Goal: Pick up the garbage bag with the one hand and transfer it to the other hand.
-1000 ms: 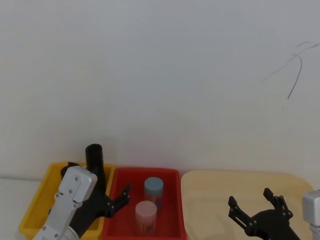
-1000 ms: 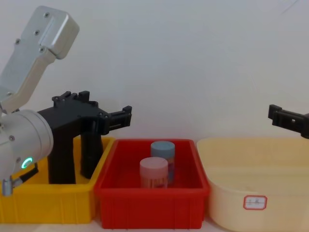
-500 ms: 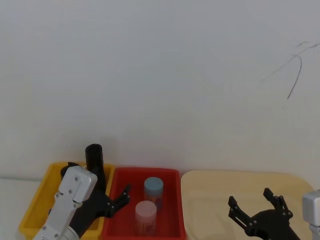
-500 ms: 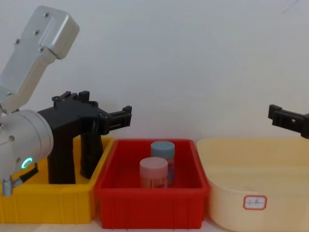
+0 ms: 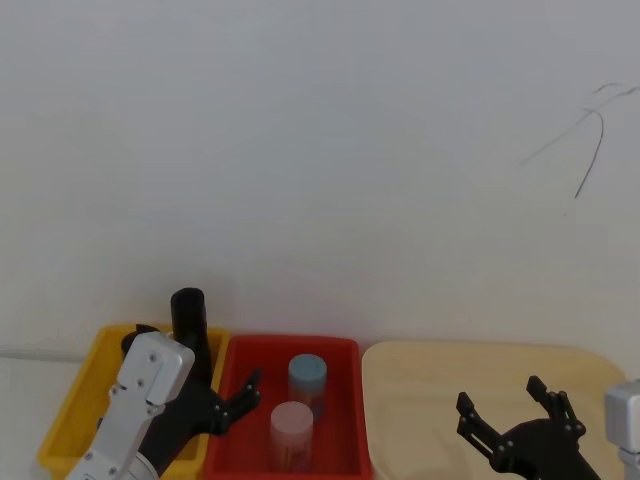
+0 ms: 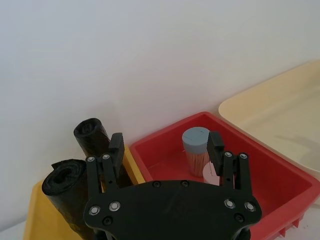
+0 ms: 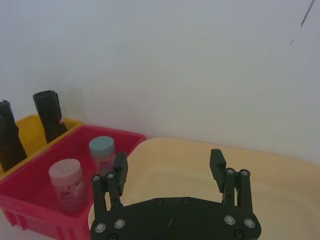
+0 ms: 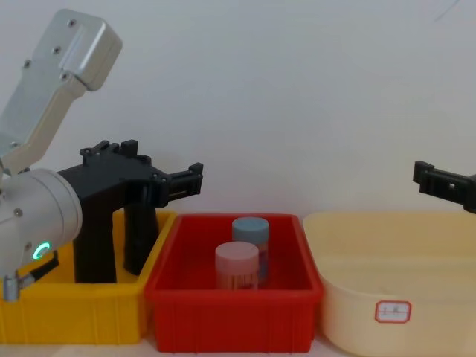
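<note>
Left wrist view: left gripper [image 6: 166,147], spread wide and empty, hovers beside two black garbage bag rolls [image 6: 91,139] standing in the yellow bin [image 8: 74,312]; right wrist view: right gripper [image 7: 169,164], equally wide, hangs over the cream tub [image 7: 280,200].

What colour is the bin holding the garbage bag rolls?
Yellow; the bin shows best in the chest view.

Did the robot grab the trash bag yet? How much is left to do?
Nothing is done yet. Two bag rolls stand in the yellow bin, and neither is held. The left gripper hangs open beside them, holding nothing. The right gripper hangs open over the cream tub. Left to do: grab a roll, lift it, and pass it across.
</note>
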Controlling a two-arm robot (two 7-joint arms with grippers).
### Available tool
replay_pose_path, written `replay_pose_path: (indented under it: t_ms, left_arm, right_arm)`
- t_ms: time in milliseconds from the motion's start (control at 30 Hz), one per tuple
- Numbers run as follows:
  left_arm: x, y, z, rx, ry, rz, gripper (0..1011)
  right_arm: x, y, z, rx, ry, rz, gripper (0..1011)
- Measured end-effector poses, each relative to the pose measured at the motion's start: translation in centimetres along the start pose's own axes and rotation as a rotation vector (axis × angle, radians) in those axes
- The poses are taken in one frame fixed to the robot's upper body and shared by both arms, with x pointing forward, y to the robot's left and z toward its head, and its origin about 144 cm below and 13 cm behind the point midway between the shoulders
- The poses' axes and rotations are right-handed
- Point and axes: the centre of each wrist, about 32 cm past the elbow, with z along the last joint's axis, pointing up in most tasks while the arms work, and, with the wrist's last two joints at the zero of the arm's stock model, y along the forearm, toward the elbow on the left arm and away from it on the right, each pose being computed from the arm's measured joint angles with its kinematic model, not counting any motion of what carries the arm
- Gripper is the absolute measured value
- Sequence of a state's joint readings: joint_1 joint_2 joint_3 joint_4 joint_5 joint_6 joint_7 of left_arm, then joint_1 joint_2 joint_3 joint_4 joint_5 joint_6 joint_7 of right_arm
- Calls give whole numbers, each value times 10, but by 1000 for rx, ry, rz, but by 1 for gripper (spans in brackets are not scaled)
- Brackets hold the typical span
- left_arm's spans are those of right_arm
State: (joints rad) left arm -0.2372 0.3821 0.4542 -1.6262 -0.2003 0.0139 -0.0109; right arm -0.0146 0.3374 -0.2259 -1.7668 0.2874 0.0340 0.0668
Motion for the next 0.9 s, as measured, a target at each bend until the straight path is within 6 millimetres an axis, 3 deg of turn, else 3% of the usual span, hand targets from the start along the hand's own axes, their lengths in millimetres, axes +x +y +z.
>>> replay_pose_path:
  t_ms: [900]
  left_arm:
    - [0, 0, 0, 0, 0, 0, 1001]
  right_arm:
    - [0, 0, 0, 0, 0, 0, 1004]
